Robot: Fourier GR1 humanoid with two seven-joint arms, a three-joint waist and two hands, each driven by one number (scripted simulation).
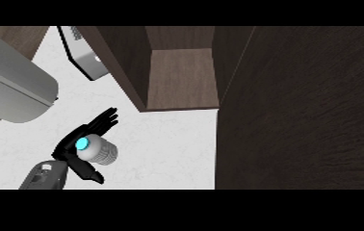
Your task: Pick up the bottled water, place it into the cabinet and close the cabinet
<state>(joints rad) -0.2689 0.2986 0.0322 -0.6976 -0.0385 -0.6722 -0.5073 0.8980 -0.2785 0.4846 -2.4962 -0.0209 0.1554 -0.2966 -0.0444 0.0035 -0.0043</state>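
The bottled water (101, 150) is a pale ribbed bottle with a glowing cyan cap, seen from above at the lower left of the counter. My left hand (71, 150) is against its left side, fingers (105, 119) stretched straight up and to the right past it and thumb (89, 173) below it, so the bottle sits between thumb and fingers with the hand open. The cabinet (181, 76) stands open above and to the right, its brown shelf bare. Its dark door (292, 109) fills the right of the view. My right hand does not show.
A large grey rounded appliance (18, 90) sits at the left edge. A silver and black device (84, 57) leans beside the cabinet's dark left wall (121, 66). White counter (171, 148) stretches between the bottle and the open door.
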